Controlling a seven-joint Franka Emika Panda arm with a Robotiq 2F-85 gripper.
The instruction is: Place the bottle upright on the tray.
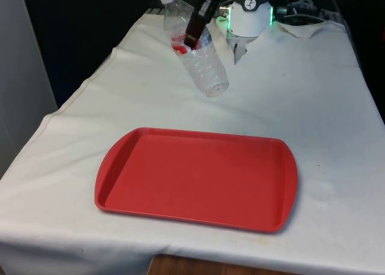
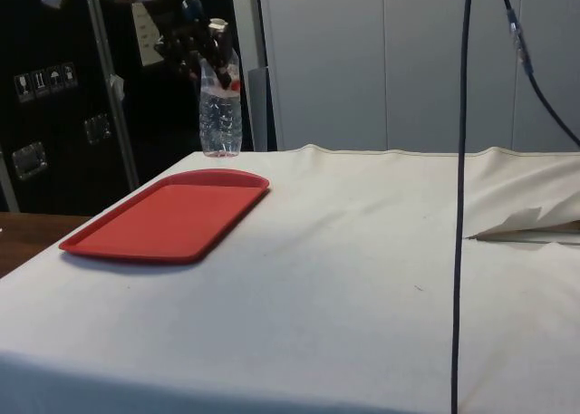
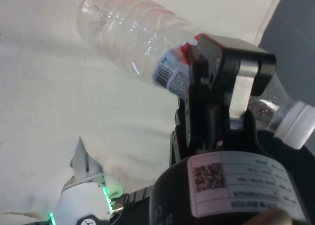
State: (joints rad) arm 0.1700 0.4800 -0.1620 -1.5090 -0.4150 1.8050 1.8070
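One bottle (image 1: 204,64) in tool (image 1: 194,37) — one tray (image 1: 198,179)

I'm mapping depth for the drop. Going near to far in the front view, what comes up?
Red tray → clear bottle, held tilted off the cloth by the gripper → crumpled white cloth at the table's far end.
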